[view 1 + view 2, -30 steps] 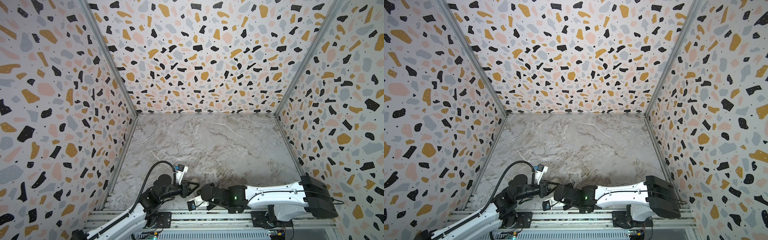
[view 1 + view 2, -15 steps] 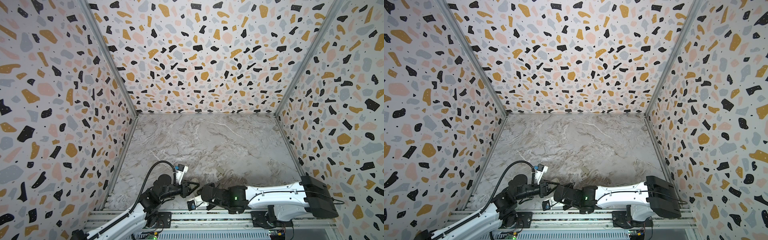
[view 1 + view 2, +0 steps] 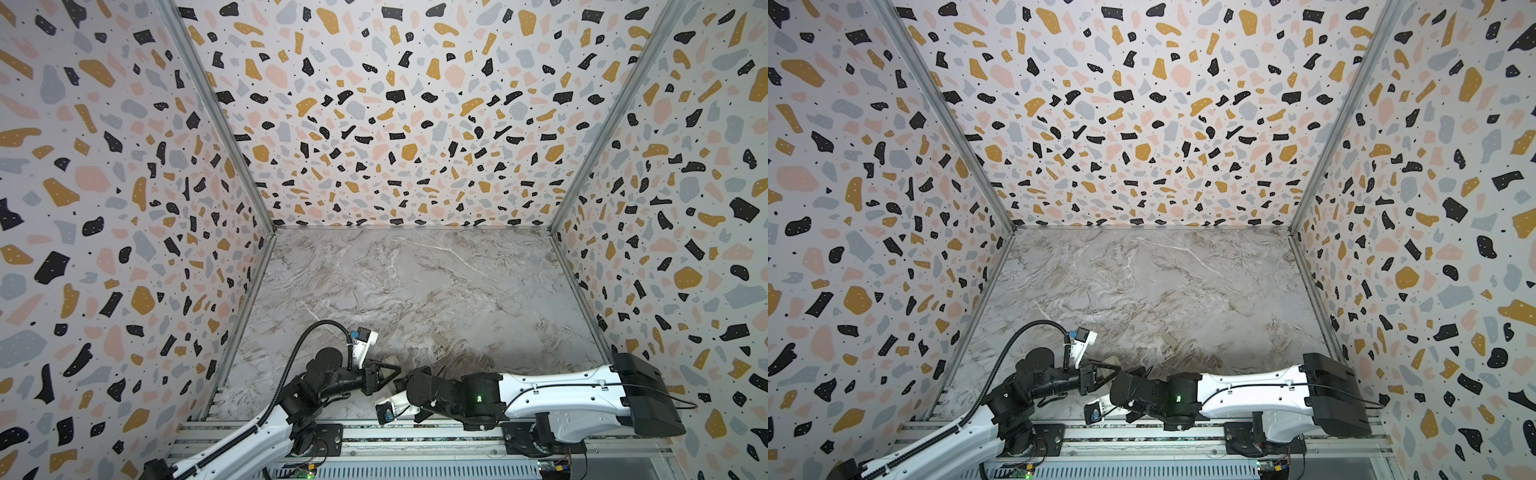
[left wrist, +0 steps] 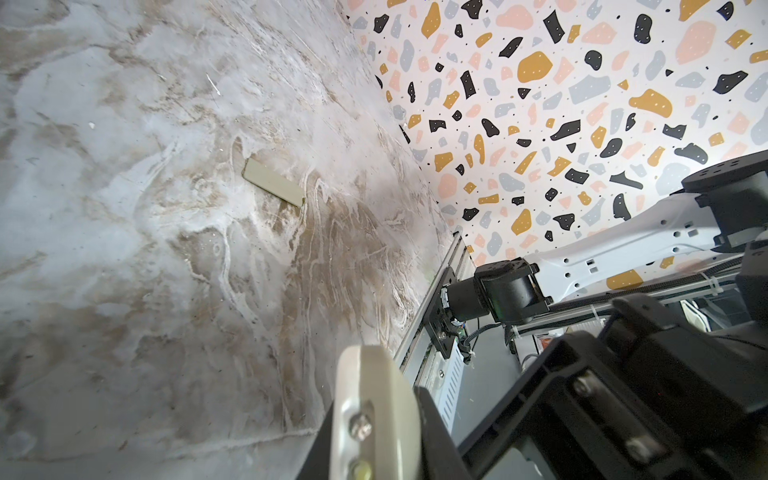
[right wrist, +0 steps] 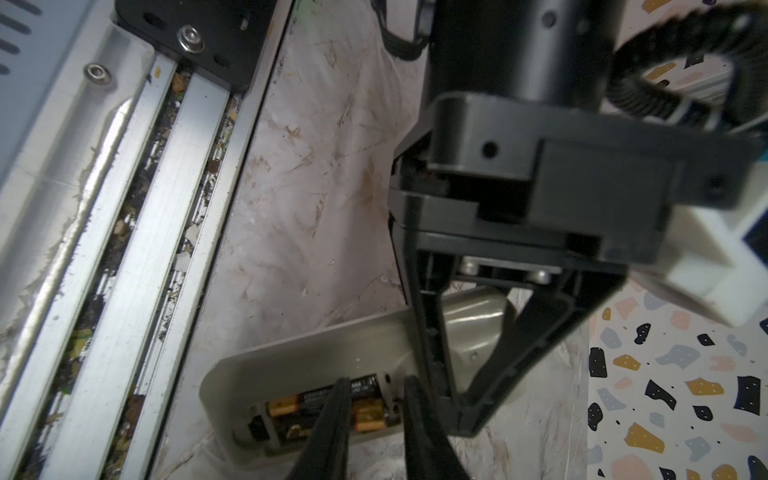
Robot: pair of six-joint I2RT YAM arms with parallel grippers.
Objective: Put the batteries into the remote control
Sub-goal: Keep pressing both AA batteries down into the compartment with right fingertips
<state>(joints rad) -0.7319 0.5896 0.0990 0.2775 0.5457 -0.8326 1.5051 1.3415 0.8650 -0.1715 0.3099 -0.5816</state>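
Remote: the remote control (image 5: 316, 353) is held up above the counter near its front edge, a little left of its middle, back side up with the bay open.
Batteries: the batteries (image 5: 365, 384) lie side by side inside the bay.
Left jaws: the left gripper (image 3: 395, 369) is closed across the remote's middle and, as far as I can read it, clamps it steady.
Right jaws: the right gripper (image 5: 376, 381) has its tips slightly parted over the bay, straddling a coppery end and gripping nothing I can see.
Change: in both top views the arms and the remote stand almost where they were a second ago. The jaws are too small there to compare.
Meaning: I judge the second cell is in. I can't confirm it is fully seated.
Cover: the cover piece (image 4: 274, 187) lies flat on the counter, well apart from the remote.
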